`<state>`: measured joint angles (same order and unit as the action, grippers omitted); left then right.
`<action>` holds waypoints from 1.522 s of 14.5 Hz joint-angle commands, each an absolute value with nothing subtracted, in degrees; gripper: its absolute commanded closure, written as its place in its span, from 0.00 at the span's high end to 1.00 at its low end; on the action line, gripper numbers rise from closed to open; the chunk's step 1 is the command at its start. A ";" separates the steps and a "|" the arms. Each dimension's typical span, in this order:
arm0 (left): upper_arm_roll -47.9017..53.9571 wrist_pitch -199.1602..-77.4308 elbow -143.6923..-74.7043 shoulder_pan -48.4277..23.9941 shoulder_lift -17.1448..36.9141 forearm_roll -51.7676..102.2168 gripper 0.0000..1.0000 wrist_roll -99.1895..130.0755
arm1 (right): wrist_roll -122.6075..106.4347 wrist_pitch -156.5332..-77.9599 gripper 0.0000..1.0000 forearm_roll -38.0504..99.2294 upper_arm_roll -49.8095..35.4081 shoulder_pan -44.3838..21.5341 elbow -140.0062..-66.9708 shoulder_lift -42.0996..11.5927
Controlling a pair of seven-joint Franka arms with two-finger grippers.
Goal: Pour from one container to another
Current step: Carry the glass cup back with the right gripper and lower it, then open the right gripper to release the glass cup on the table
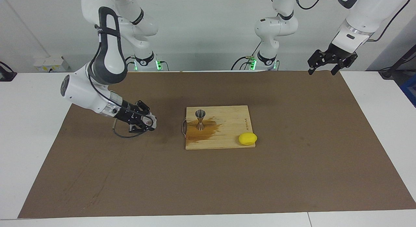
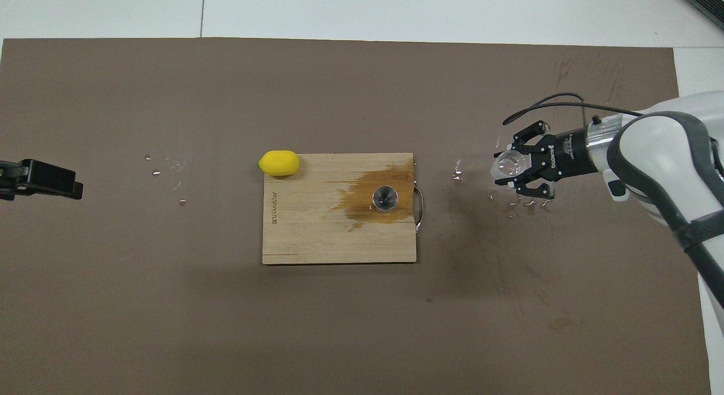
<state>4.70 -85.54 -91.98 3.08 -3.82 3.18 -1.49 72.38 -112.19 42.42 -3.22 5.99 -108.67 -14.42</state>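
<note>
The glass cup [image 1: 150,122] [image 2: 508,165] lies tilted in the clenched right gripper [image 1: 147,121] [image 2: 516,167], over the brown mat [image 1: 130,175] at 9 o'clock of the cutting board [image 1: 227,136] in the facing view. The jigger [image 1: 200,119] [image 2: 385,198] stands upright on the board's wet stain. The left gripper [image 1: 326,63] waits open.

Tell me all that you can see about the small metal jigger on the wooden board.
The jigger is a small silver metal cup shaped like an hourglass: two cones joined at a narrow waist. It stands upright on the wooden cutting board, open mouth up, toward the right arm's end of the board. Around its foot the wood carries a dark wet stain. In the overhead view its mouth shows as a dark circle. No gripper touches it, and the lemon lies apart from it.
</note>
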 commanded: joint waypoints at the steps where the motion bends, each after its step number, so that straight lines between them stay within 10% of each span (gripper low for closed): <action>1: 4.75 -85.08 -93.25 3.34 -5.10 3.78 1.00 -1.49 | 66.12 -111.19 0.00 44.56 -4.13 10.79 -111.18 -14.76; 17: 4.75 -84.99 -93.25 3.34 -5.10 3.78 1.00 -1.49 | 39.82 -107.13 0.00 44.47 -3.78 23.64 -112.84 -23.73; 18: 4.75 -85.08 -93.25 3.34 -5.10 3.78 1.00 -1.49 | 39.29 -109.75 0.09 44.47 -3.78 23.73 -114.59 -23.47; 21: 4.75 -84.99 -93.25 3.34 -5.10 3.78 1.00 -1.49 | 38.41 -110.83 1.00 44.47 -3.78 23.91 -115.40 -23.12; 22: 4.75 -85.08 -93.25 3.34 -5.10 3.78 1.00 -1.49 | 38.93 -110.66 1.00 44.39 -3.61 23.91 -115.40 -22.59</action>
<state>4.70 -85.52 -91.98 3.08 -3.82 3.18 -1.49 40.74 -109.41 44.05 -3.19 22.99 -113.51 -23.84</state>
